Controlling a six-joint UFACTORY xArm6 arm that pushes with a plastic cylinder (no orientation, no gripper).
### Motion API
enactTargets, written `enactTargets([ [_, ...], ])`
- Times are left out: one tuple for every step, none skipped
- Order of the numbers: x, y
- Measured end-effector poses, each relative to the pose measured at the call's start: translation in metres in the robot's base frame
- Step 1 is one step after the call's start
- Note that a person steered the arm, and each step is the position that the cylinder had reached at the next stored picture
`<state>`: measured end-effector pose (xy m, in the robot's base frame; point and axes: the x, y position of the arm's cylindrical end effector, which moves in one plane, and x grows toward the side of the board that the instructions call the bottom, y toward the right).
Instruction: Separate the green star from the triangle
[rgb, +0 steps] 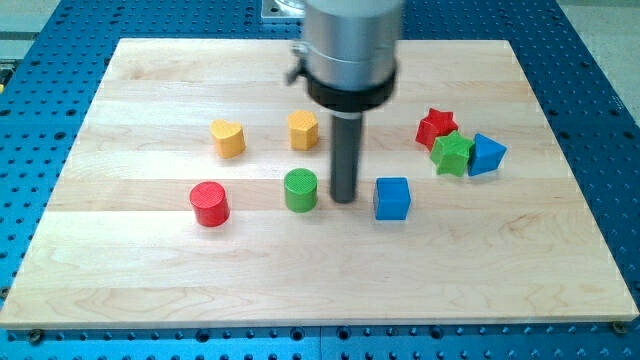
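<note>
The green star (452, 153) lies at the view's right, touching the blue triangle (486, 154) on its right and the red star (435, 127) above its left. My tip (344, 198) rests on the board near the middle, between the green cylinder (300, 190) on its left and the blue cube (392, 197) on its right. The tip is well to the left of the green star and apart from it.
A yellow heart-like block (228, 138) and a yellow hexagon (304, 130) lie in the upper middle. A red cylinder (210, 203) lies at the left. The wooden board (150, 280) sits on a blue perforated table.
</note>
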<state>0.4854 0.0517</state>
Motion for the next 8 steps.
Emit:
enactTargets([
  [-0.029, 0.030],
  [-0.022, 0.070],
  [-0.021, 0.111],
  [-0.043, 0.124],
  [-0.085, 0.123],
  [-0.115, 0.110],
  [-0.157, 0.095],
  [-0.158, 0.094],
])
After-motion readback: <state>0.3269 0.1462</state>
